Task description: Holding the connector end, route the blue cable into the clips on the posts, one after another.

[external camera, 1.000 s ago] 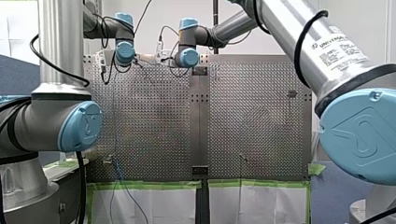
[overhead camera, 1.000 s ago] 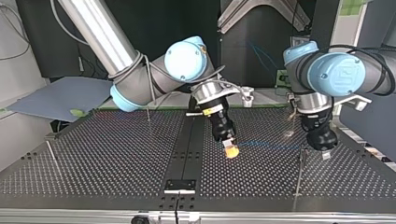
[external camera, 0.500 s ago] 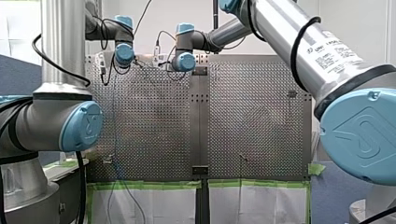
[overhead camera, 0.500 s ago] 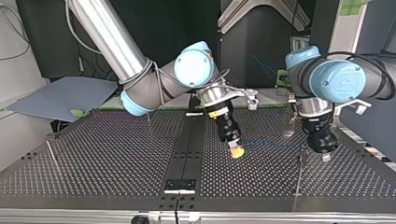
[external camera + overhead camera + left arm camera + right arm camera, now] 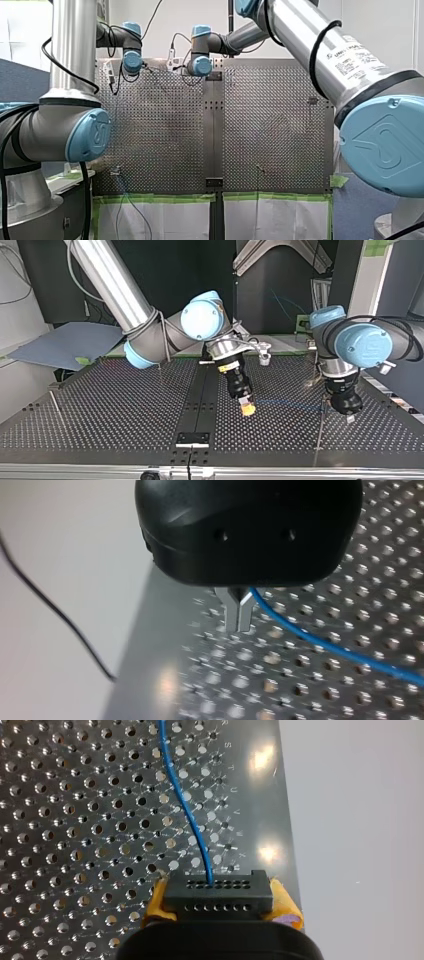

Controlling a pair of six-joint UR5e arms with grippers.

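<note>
In the right wrist view a black connector (image 5: 218,892) sits clamped between the yellow pads (image 5: 284,906) of my right gripper (image 5: 220,904), which is shut on it. The blue cable (image 5: 185,805) leaves the connector and runs ahead over the perforated plate. In the top view my right gripper (image 5: 246,409) hangs near the table's middle, and the cable (image 5: 287,403) stretches across to my left gripper (image 5: 349,416) at the view's right. The left wrist view shows my left gripper (image 5: 238,616) with its metal fingers shut on the cable (image 5: 325,645). A thin post (image 5: 320,432) stands just beside my left gripper.
More thin posts stand at the top view's left edge (image 5: 55,402) and at the back (image 5: 159,362). A dark centre strip (image 5: 200,400) splits the perforated table. In the front view a small clip (image 5: 115,171) with blue cable sits near the table's near edge, and another post (image 5: 258,170) stands further right.
My left gripper has come down and toward the top view's near edge, beside the post. My right gripper swung slightly toward the view's right, then back, still holding the connector.
</note>
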